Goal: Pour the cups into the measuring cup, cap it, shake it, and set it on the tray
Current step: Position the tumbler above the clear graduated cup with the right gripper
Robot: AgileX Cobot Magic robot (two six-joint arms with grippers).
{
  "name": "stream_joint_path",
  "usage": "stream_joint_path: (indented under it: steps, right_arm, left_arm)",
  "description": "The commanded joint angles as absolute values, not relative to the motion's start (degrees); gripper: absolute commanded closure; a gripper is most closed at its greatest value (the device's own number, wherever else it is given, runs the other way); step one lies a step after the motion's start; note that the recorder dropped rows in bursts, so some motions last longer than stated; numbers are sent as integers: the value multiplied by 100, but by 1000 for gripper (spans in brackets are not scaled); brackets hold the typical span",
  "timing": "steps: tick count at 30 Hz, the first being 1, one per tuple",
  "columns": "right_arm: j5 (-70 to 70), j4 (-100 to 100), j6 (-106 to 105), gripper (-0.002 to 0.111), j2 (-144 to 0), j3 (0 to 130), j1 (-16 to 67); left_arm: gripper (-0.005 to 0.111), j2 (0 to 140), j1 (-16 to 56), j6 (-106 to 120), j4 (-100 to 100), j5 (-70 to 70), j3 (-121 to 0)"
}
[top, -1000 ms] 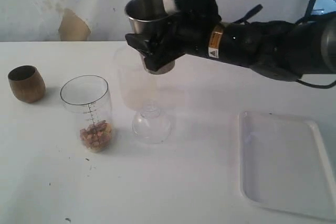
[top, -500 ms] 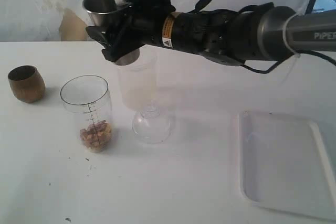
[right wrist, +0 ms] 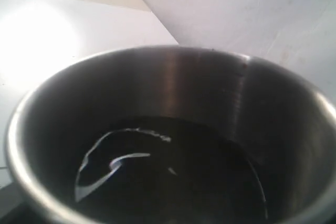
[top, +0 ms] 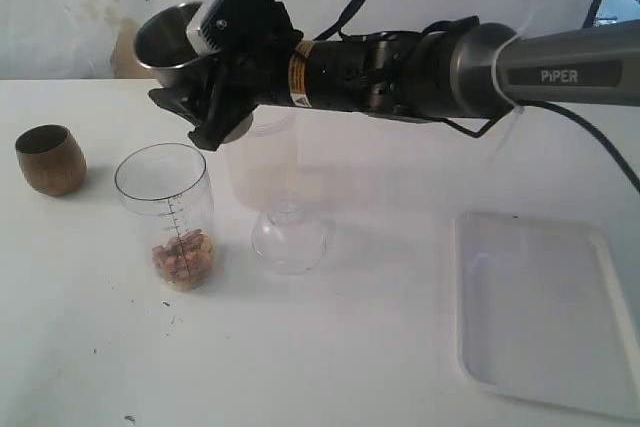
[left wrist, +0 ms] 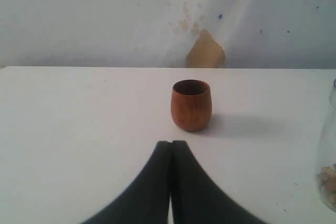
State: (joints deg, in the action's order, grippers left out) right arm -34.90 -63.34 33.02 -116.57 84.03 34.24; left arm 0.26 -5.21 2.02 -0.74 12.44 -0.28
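Measuring cup (top: 165, 212) stands upright on the white table (top: 330, 367), right beneath the right gripper (top: 207, 107), with a small heap of brownish bits (top: 183, 255) at its bottom. That gripper is clamped around the lower body of the steel tumbler (top: 166, 35), holding it in the air above the measuring cup's open mouth, clear of the rim. The tumbler leans a little, its mouth turned away from the arm. From the wrist, its inside looks dark with bright glints; whether anything is in it I cannot tell.

Below the arm, just behind the gripper, stand a frosted cup (top: 262, 157) and a clear rounded piece (top: 288, 239) in front of it. The tray (top: 545, 317) lies flat well back along the arm, near its far end.

The left gripper (left wrist: 170, 148) has its two black fingers pressed together on nothing, well above the table. The wooden cup (left wrist: 191, 105) stands upright straight ahead of those fingertips, apart from them.
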Motion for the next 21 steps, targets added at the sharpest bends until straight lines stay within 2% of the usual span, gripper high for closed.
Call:
stream_joint_path:
  steps: [1,7,21]
  right_arm:
    - [-3765,-6282,3323,108,-11369,8473,3386]
    - [-4081,-6323,3623,108,-11048,8129,3064]
    - [-4267,-7321,3328,108,-11072,7921,3076]
  left_arm:
    - [107,0,-484,173,-148,1199,0]
    - [107,0,-484,173,-148,1199,0]
    - [107,0,-484,173,-148,1199,0]
